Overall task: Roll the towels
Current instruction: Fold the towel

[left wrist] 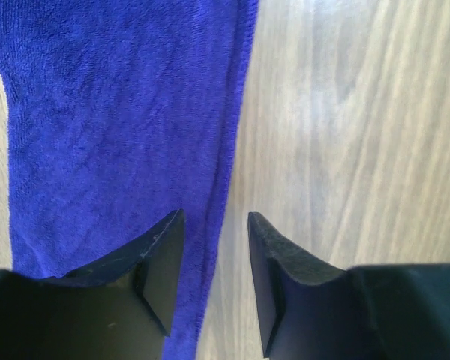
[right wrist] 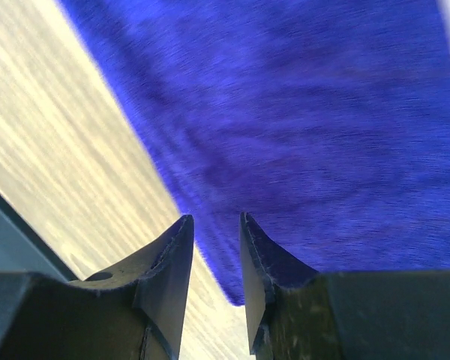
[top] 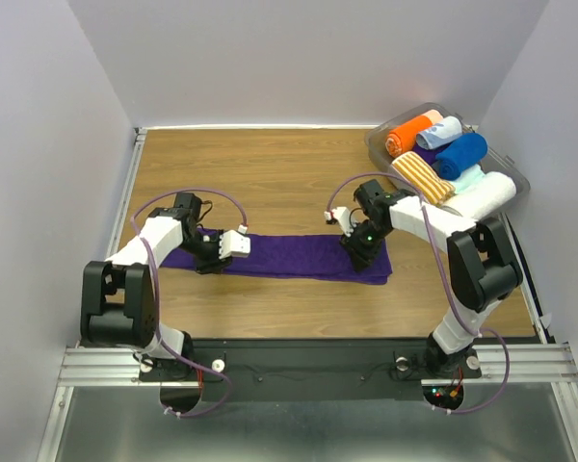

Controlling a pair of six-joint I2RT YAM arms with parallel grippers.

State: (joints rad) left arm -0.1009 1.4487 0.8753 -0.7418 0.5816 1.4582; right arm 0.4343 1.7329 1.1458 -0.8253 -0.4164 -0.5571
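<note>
Jaws are standing apart, empty: left gripper straddling an edge of the purple towel near its left end, right gripper hovering over its right corner, strip lying left-to-right.

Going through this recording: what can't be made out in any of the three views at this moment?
- Top view: the left gripper hides the bit of purple towel directly beneath it.
- Right wrist view: blur smears the cloth, so whether the right fingers touch it is unclear.
- Bin: the dark roll is mostly covered by the striped roll and blue roll.
</note>
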